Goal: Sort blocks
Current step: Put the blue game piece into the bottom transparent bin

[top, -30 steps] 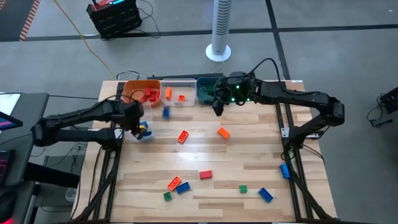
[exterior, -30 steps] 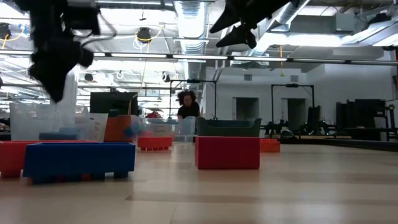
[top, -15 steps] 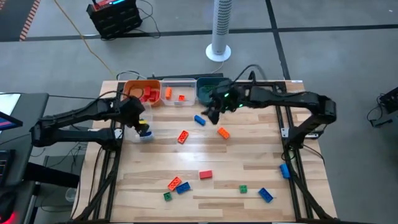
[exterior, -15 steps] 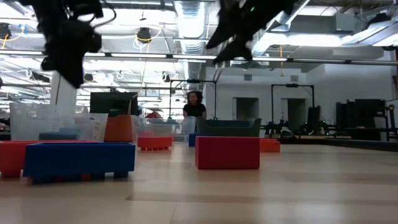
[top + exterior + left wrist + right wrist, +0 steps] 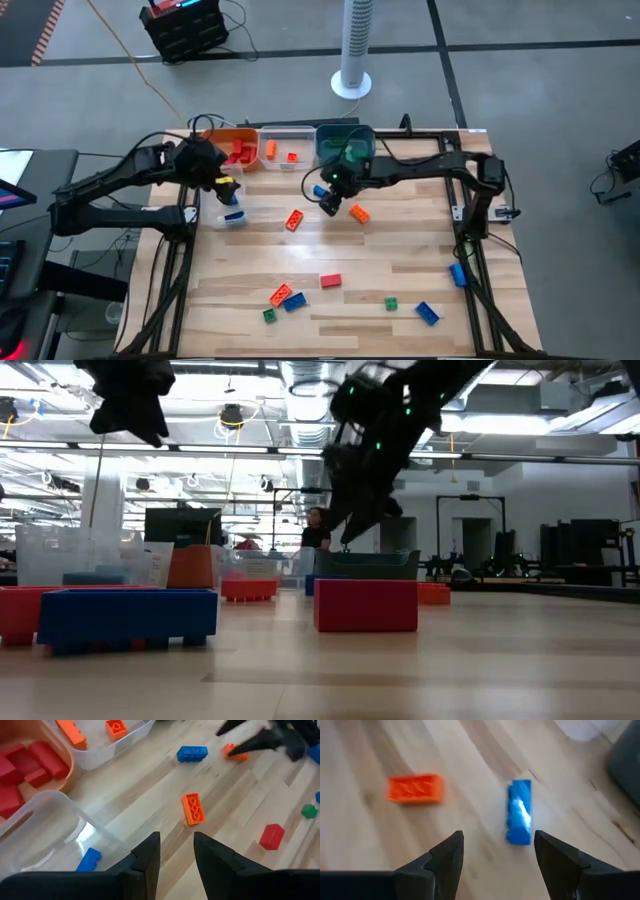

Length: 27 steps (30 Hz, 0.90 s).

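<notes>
A small blue studded plastic brick (image 5: 520, 812) lies flat on the pale wooden table (image 5: 400, 270), a little in front of the dark teal bin (image 5: 345, 143) and near a small orange studded brick (image 5: 415, 788), which lies apart from it; in the high view the same blue brick (image 5: 320, 192) sits just beside the right gripper (image 5: 331, 203), which hangs above the wood with its two dark fingers spread wide and nothing between them. The step in hand looks like a pick of this blue brick: the wrist view frames it between the open fingers, lying roughly lengthwise to the gap, so the next move calls for a descent that puts the fingers either side of its narrow width, then a squeeze. Off to the side, the left gripper (image 5: 176, 851) hovers over a low clear plastic tray (image 5: 75, 822) holding another blue brick (image 5: 90, 859), its fingers slightly apart and empty, near the orange bin of red bricks (image 5: 30, 765) and the clear bin (image 5: 285, 150). More red, orange, blue and green bricks (image 5: 285, 297) lie scattered along the table's near side, so I judge the sorting well short of done
</notes>
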### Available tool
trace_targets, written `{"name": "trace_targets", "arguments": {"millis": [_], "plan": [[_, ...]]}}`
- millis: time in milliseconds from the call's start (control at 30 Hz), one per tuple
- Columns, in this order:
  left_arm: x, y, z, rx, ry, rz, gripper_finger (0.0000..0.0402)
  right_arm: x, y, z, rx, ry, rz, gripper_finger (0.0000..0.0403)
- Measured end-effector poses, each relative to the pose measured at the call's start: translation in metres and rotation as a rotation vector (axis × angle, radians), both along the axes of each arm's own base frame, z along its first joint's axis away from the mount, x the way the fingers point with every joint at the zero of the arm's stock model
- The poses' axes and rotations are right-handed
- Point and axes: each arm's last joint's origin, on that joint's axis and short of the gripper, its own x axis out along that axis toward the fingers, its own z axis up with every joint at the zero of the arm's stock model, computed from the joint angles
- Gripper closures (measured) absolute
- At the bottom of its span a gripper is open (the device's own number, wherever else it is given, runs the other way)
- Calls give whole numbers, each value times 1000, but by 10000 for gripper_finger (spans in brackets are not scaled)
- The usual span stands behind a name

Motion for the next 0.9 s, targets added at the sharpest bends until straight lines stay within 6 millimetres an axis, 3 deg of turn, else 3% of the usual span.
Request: {"name": "trace_targets", "arguments": {"millis": [133,433,600,733,900], "plan": [[4,1,-1,25,24,-38,287,4,-4,-20,-44,68,46,154],[15,6,-9,24,89,-72,269,18,-5,-39,-112,40,21,159],[16,6,-10,31,105,-88,268,22,-1,-59,-118,90,36,177],[17,6,-9,50,97,-141,269,23,4,-64,-119,125,47,211],[21,3,-6,141,65,-383,269,23,8,-54,-153,105,101,291]]}}
